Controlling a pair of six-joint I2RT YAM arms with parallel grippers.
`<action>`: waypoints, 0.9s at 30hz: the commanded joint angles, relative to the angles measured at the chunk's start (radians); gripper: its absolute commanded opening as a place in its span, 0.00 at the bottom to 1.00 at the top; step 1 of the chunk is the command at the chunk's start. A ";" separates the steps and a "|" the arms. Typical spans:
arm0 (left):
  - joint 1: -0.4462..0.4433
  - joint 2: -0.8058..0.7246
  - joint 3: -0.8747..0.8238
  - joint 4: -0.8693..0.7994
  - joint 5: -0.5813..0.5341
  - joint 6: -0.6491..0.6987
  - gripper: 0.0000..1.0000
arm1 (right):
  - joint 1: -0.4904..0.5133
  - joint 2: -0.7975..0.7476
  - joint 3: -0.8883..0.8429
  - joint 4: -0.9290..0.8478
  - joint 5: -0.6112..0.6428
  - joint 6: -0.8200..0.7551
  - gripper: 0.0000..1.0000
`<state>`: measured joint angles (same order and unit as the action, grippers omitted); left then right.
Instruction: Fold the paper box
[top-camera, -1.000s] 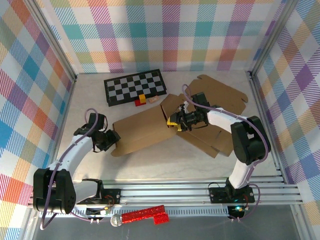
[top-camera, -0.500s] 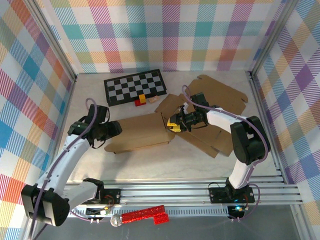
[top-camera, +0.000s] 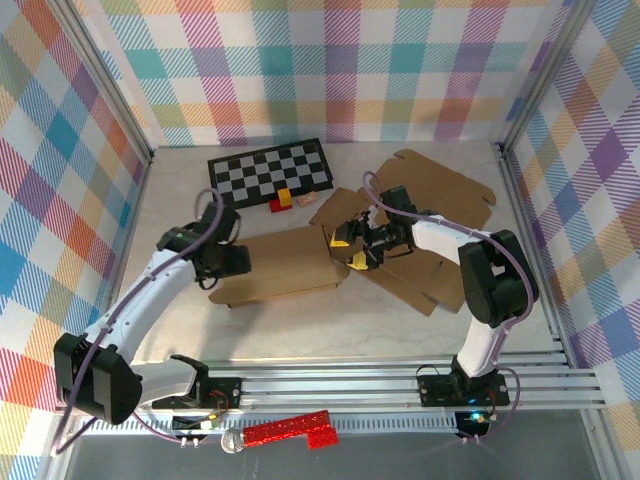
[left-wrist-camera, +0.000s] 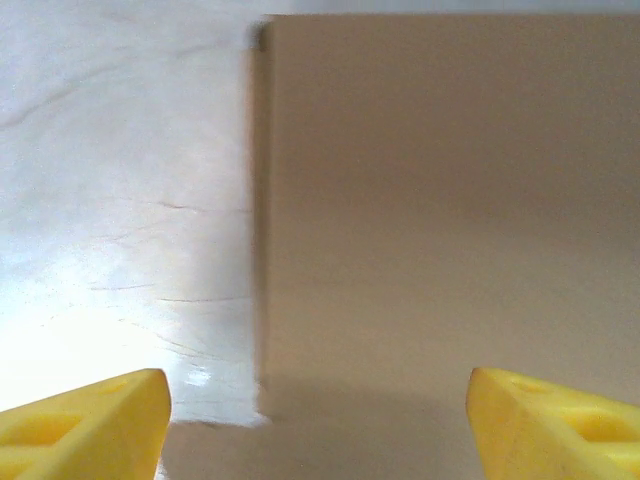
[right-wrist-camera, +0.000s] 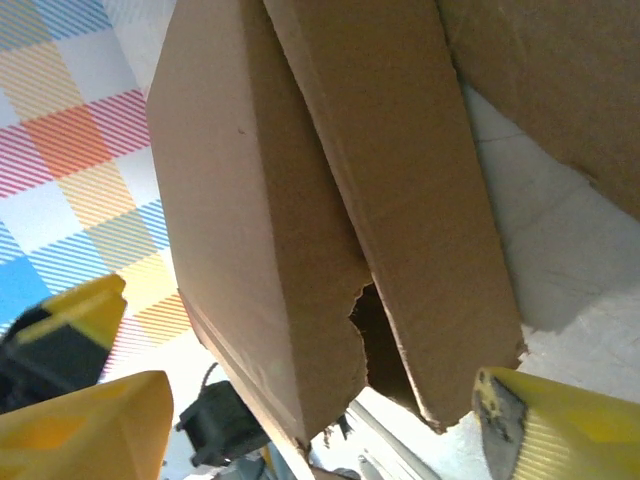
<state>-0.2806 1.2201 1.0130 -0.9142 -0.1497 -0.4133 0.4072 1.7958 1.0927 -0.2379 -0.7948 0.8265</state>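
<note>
On the table (top-camera: 300, 330), left fingers (left-wrist-camera: 90, 425) and right fingers (top-camera: 342, 241) gape beside the box (top-camera: 285, 262).

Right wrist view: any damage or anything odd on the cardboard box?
Yes. The cardboard box has a ragged tear at the lower edge where two panels meet, leaving a dark gap. The other edges look cleanly cut.

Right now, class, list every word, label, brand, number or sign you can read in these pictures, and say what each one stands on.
There is no readable text in these pictures.
On the brown cardboard box: plain faces, no print.
On the black-and-white checkered board: squares only, no letters or numbers.
On the red glittery strip by the near rail: no lettering that can be made out.
</note>
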 joint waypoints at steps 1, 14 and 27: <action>0.152 0.017 -0.082 0.083 0.192 -0.045 0.78 | 0.007 -0.009 -0.041 0.110 -0.019 0.027 0.85; 0.241 0.095 -0.317 0.457 0.359 -0.097 0.56 | 0.008 0.116 -0.067 0.236 -0.081 0.058 0.90; 0.243 0.075 -0.424 0.512 0.387 -0.126 0.00 | 0.009 0.077 0.010 0.008 -0.029 -0.055 0.89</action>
<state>-0.0486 1.2915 0.6487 -0.3145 0.2775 -0.5327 0.4076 1.9102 1.0775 -0.1425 -0.8326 0.8215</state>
